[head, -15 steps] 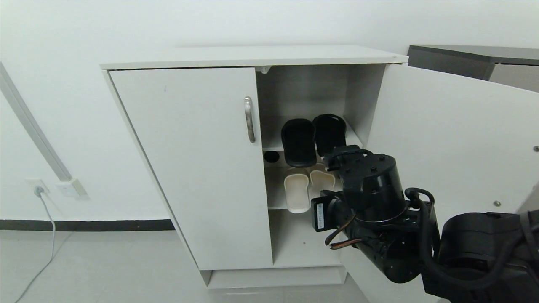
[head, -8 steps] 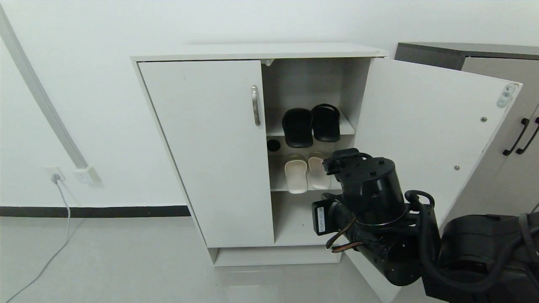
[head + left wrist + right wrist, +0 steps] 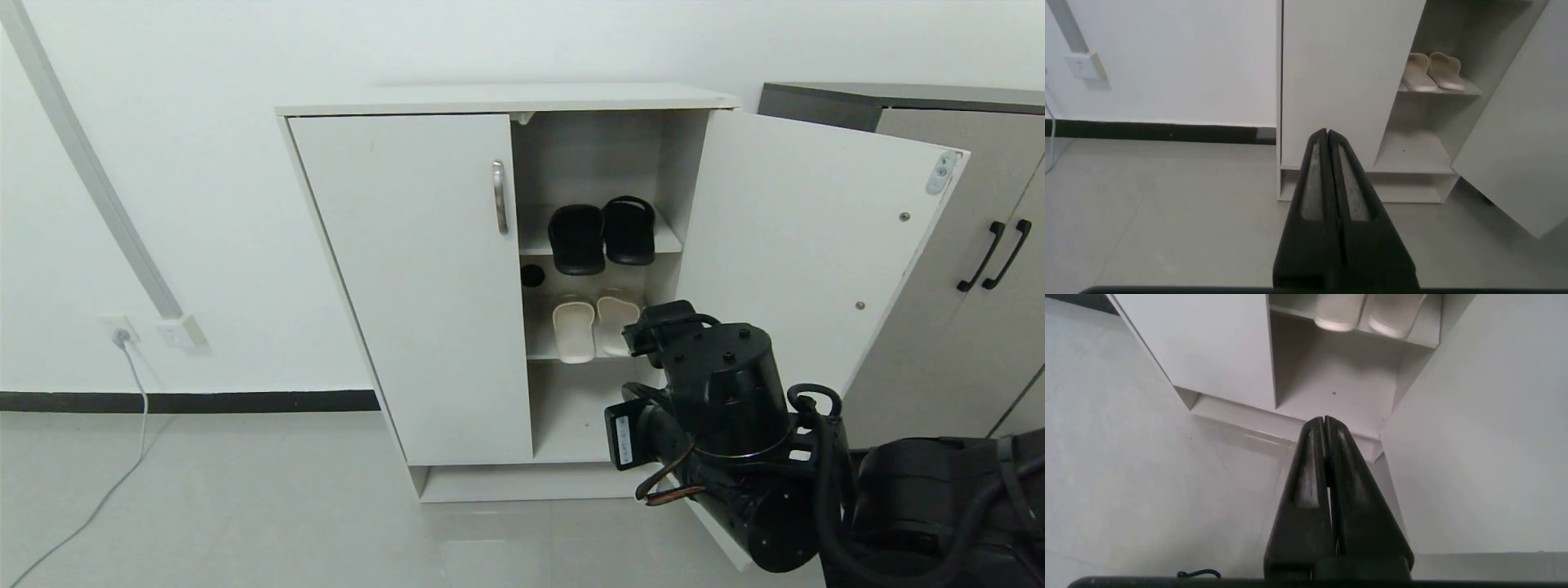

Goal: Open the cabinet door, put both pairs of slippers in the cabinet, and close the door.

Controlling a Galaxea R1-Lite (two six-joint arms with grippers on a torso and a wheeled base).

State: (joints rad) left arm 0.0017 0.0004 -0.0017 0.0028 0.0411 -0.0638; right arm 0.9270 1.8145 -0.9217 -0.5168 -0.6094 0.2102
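The white cabinet stands against the far wall. Its left door is shut and carries a metal handle at its right edge. Its right door is swung wide open toward the near right. Both pairs are inside the open right half. The black slippers lie side by side on the upper shelf, heels toward the near side. The white slippers lie side by side on the shelf below, directly under the black pair.

The right arm hangs in front of the open compartment, near the inner face of the open door. It is lower and nearer than both pairs and touches neither. The right gripper has its fingers pressed together with nothing between them. Its tips point at the cabinet's base, and the white slippers sit well apart from it, farther in and higher.

The left gripper is likewise closed tight on nothing. It hovers over the pale floor in front of the shut left door. The white pair lies far off to its right, and the open door's lower corner shows at the near right.

A grey cabinet with black handles stands just right of the white one, behind the open door. On the wall to the left, a cable runs down from a socket to the floor.
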